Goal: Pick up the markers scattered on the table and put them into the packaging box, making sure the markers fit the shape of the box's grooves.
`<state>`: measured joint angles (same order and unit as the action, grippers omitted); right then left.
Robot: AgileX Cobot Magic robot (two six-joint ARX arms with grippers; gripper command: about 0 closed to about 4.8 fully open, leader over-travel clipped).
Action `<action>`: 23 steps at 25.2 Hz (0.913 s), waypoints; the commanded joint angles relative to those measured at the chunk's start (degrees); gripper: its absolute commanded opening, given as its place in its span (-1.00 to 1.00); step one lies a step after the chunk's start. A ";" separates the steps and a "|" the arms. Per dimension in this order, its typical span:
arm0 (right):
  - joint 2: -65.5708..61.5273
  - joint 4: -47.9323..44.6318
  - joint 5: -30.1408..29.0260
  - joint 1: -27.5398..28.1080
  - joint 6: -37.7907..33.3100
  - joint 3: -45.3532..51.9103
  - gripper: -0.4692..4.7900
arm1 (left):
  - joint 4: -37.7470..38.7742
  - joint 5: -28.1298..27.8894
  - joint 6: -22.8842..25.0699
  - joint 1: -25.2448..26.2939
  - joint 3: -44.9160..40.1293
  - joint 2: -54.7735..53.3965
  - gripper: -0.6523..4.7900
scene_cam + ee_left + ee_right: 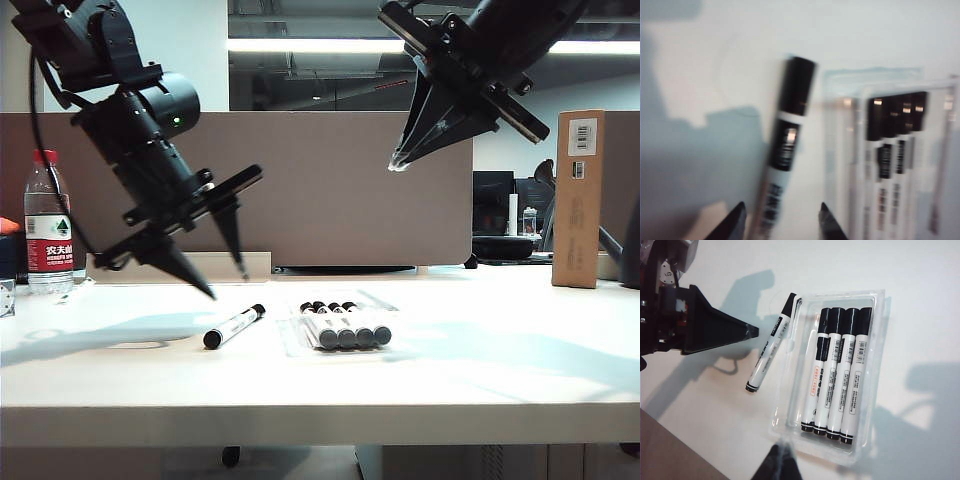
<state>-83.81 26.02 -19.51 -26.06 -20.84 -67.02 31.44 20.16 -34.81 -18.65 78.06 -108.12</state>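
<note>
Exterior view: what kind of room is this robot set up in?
Most likely an open-plan office. The white table backs onto a grey-brown desk partition, long ceiling strip lights run overhead, and what looks like a dark monitor stands at the next desk. A water bottle sits at the left.

Loose marker (234, 326) clear all round; packaging box (290, 338) beside.

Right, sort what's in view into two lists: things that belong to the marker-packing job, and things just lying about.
Job:
- loose marker on the table
- four markers lying in the grooves
- packaging box
- left pincer, open above the loose marker
- right pincer, shut, raised over the box

Lying about:
- water bottle
- cardboard box
</note>
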 commanded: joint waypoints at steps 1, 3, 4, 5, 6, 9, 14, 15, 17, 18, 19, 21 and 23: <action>0.28 -1.07 -0.11 -0.02 0.33 -0.39 -0.84 | 3.32 -5.25 5.99 -0.79 0.17 0.22 -0.08; 0.28 -1.75 -0.11 -0.02 0.33 -0.39 -0.84 | 3.43 -7.39 7.82 -1.99 0.17 0.22 -0.08; 0.28 -2.29 -0.13 -0.02 0.31 -0.39 -0.85 | 3.34 -9.81 9.35 -2.95 0.17 0.22 -0.09; 0.26 -2.49 -0.11 -0.02 0.31 -0.39 -0.84 | 3.34 -10.86 9.73 -3.30 0.17 0.22 -0.09; 0.26 -2.56 -0.11 -0.02 0.33 -0.39 -0.84 | 3.30 -11.69 9.97 -3.78 0.17 0.20 -0.09; 0.26 -2.40 -0.11 -0.02 0.33 -0.39 -0.84 | 2.93 -14.86 13.35 -5.81 0.17 0.17 -0.09; 0.20 -0.07 -0.13 -0.04 0.37 -0.31 -0.84 | 3.28 -16.76 14.88 -6.43 0.17 -0.17 -0.09; 0.20 0.39 -0.13 -0.04 0.37 -0.26 -0.84 | 3.19 -16.26 14.88 -6.43 0.17 -0.31 -0.09; 0.20 0.66 -0.11 -0.04 0.42 -0.26 -0.84 | 3.17 -16.28 14.88 -6.43 0.17 -0.31 -0.09; 0.20 0.63 -0.13 -0.04 0.39 -0.26 -0.84 | 3.21 -16.28 14.88 -6.43 0.17 -0.31 -0.12; 0.20 0.59 -0.11 -0.04 0.39 -0.28 -0.84 | 3.26 -16.26 14.91 -6.43 0.17 -0.48 -0.12; 0.20 0.66 -0.13 -0.04 0.39 -0.26 -0.84 | 3.74 -15.19 14.91 -6.43 0.17 -0.92 -0.12; 0.20 0.74 -0.13 -0.04 0.39 -0.26 -0.84 | 3.74 -15.06 15.02 -7.10 0.17 -1.55 -0.12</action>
<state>-83.83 27.00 -19.49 -26.06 -20.64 -67.02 35.03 4.91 -20.14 -25.04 78.04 -109.43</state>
